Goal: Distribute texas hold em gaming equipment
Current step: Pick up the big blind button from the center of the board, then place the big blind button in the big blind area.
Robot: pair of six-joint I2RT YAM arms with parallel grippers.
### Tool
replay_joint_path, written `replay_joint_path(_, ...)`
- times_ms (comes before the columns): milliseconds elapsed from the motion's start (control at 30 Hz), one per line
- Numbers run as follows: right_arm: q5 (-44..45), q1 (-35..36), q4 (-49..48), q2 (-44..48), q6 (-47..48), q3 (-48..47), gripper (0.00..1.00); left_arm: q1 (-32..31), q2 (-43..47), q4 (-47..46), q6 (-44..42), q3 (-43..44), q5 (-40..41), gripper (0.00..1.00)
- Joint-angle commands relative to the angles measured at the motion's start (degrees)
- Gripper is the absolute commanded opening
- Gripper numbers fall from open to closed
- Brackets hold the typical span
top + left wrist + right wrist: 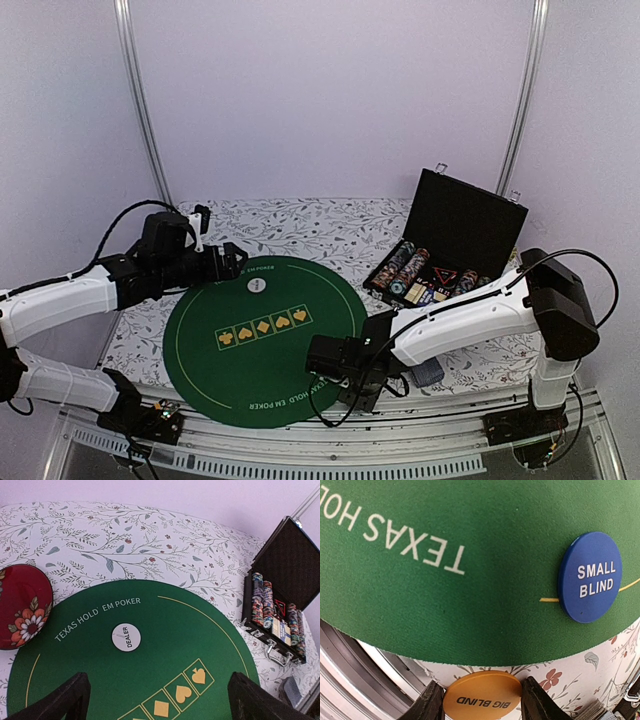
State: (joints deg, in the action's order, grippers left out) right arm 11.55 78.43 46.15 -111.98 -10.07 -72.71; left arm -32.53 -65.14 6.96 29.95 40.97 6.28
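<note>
Pinching the orange BIG BLIND button (482, 695) between the fingers (431, 706) of the right gripper (482, 704), just off the near edge of the green mat (470, 580). Hovering near the blue SMALL BLIND button (590, 577) lying just inside that edge. Holding the left gripper (159, 680) wide open, empty, over the mat's far side and the white DEALER button (126, 636). Storing striped poker chips (405, 265) in the open case (470, 215) near the table's (330, 225) far right corner.

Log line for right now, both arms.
left end effector: open, above mat; right end effector: gripping orange big blind button; small blind button: on mat edge; dealer button: on mat
</note>
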Motion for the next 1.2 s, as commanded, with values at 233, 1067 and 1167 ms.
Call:
replay_joint_path(233, -4.54, 0.57, 3.83, 2.43, -0.99, 0.56, 0.36, 0.46, 1.42, 0.32, -1.21, -0.28, 0.01, 0.98)
replay_joint_path(1067, -9.38, 0.55, -11.06, -18.84, 16.77, -37.46, 0.34, 4.48, 4.75, 5.07, -1.87, 0.38, -0.04, 0.98)
replay_joint_path(1167, -10.04, 0.52, -11.38, -25.50, 18.41, -44.38, 0.34, 5.31, 5.16, 5.82, -2.17, 0.38, -0.04, 0.98)
